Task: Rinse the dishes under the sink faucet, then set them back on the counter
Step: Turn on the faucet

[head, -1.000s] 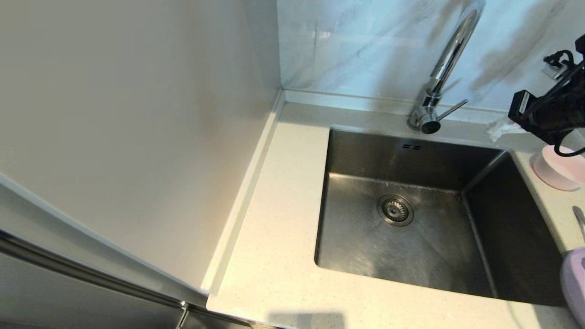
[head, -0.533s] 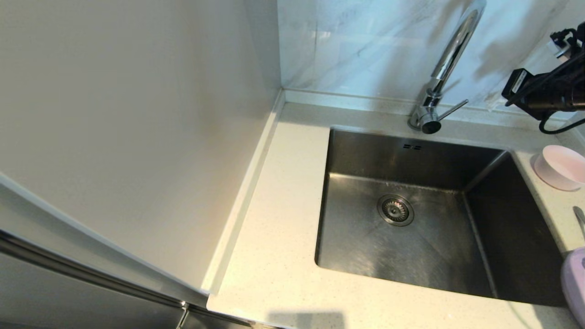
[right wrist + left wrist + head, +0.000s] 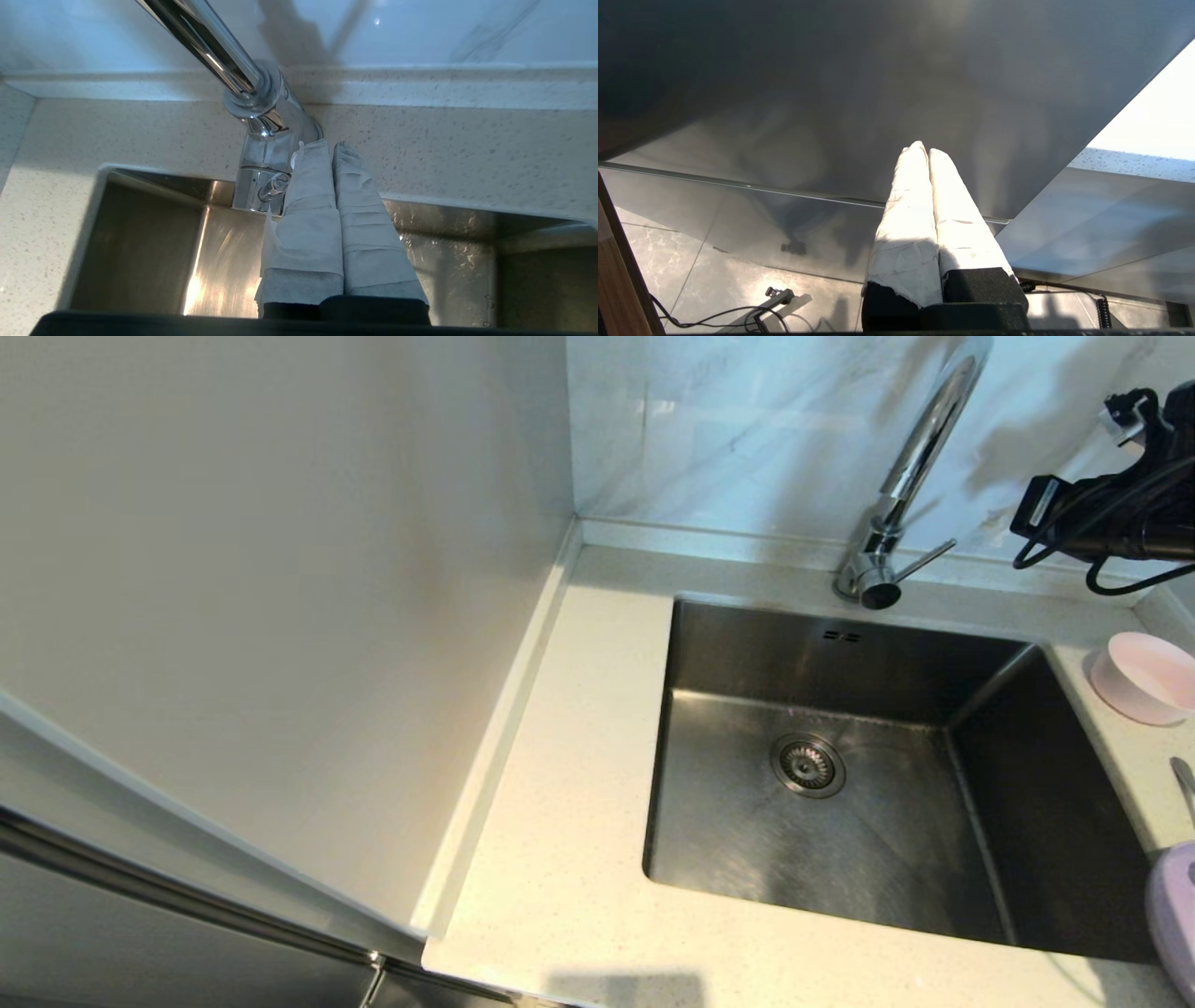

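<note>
The chrome faucet [image 3: 920, 448] rises behind the steel sink [image 3: 738, 840], its thin lever [image 3: 926, 560] pointing right. On the counter [image 3: 560, 859] right of the sink sit the pale pink bowl [image 3: 1144, 677], the spoon [image 3: 1184, 784] and, cut by the frame edge, the lilac plate [image 3: 1174, 915]. My right arm [image 3: 1120, 527] hovers above the back right corner of the sink. In the right wrist view my right gripper [image 3: 332, 147] is shut and holds nothing, its tips just beside the faucet's base [image 3: 266, 154]. My left gripper [image 3: 924, 149] is shut and parked low, out of the head view.
A round drain strainer [image 3: 808, 765] lies in the sink floor, with two overflow slots [image 3: 840, 636] in the back wall. A tall white panel [image 3: 280, 616] borders the counter on the left. A marble backsplash [image 3: 747, 429] stands behind. Grey cabinet fronts [image 3: 831, 93] face the left gripper.
My right arm has risen and shifted left toward the faucet, uncovering the pink bowl that it partly hid. The dishes have not moved.
</note>
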Controlling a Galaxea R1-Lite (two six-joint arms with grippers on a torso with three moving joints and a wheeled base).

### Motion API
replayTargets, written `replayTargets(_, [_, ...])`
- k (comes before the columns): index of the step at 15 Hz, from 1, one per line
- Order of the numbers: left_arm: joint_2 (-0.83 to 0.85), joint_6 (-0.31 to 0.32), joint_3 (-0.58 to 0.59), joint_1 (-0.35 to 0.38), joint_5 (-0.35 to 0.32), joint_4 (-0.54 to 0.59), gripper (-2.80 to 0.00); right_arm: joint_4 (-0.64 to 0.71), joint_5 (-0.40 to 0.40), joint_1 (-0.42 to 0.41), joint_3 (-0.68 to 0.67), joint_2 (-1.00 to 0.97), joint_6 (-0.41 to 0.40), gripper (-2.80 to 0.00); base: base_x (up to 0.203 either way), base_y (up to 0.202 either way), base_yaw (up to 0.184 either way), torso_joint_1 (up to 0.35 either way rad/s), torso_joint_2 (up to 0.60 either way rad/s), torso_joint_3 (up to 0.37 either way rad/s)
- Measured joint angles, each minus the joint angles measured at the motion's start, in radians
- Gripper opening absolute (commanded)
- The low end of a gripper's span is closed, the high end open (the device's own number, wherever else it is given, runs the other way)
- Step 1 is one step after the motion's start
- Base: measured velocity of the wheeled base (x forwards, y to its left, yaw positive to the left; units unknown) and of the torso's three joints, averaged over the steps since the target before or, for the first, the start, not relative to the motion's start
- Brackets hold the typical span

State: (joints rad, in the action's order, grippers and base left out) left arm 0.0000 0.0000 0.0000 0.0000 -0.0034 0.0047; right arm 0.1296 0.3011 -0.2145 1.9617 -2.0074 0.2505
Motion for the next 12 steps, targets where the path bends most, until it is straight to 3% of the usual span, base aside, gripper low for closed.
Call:
replayTargets(6, [0.000,0.000,0.000,0.000,0.000,0.000,-2.80,-0.009,0.016,0.018,0.009,-0.032,0.003,-2.80,0.000,0.000,0.000,0.000,0.00,0.000])
replayTargets(12, [0.000,0.000,0.000,0.000,0.000,0.000,-2.80,-0.104,0.045,0.043,0.011,-0.035,0.006,-2.80,0.000,0.000,0.000,0.000,0.00,0.000])
